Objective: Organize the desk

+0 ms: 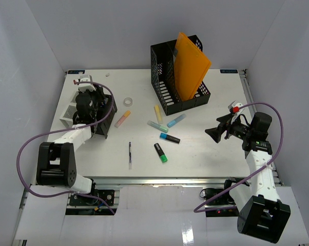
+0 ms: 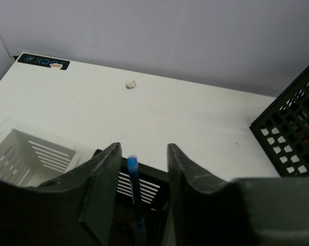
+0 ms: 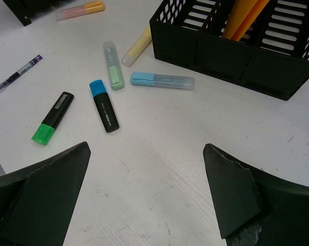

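My left gripper (image 2: 143,148) hangs over the small black slotted pen cup (image 2: 144,187) at the left of the large white flat desk (image 1: 195,154), just beside the white slotted organizer box (image 1: 67,114); its jaws stand apart with a thin blue pen (image 2: 134,174) upright between them, near one finger and clear of the other, so I judge that pen released into the cup, where loose writing things belong. My right gripper (image 3: 147,148) hovers above bare desk with its jaws spread wide and holding nothing, aimed at the scatter it must clear; nearest lie a black highlighter with a green cap (image 3: 53,118) and a black highlighter with a blue cap (image 3: 104,105), close together but apart. Beyond them sit a pale green highlighter (image 3: 113,72), a pale blue one (image 3: 162,80) and a yellow one (image 3: 136,46), near the foot of the black mesh file holder (image 1: 170,77), which keeps an orange folder (image 1: 191,66) leaning upright. I judge the sorting barely begun; the blue-capped highlighter suits my open jaws best.
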Motion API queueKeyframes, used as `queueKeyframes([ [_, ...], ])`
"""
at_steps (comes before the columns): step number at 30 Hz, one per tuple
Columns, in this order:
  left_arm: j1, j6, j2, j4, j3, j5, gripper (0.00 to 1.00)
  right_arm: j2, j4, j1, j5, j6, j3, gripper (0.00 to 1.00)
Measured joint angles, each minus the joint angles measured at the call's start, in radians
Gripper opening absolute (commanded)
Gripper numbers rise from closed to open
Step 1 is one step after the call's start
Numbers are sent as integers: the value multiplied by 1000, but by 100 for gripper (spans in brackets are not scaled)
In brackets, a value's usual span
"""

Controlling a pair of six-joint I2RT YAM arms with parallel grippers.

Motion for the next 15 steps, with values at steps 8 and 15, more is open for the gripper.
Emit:
queueKeyframes([
  [8, 4, -27, -162, -46, -65, 58, 96, 0, 0, -5, -7, 0, 0, 98],
  [15, 4, -125, -353, -316, 18, 227, 95, 0, 2, -6, -47, 0, -1, 98],
])
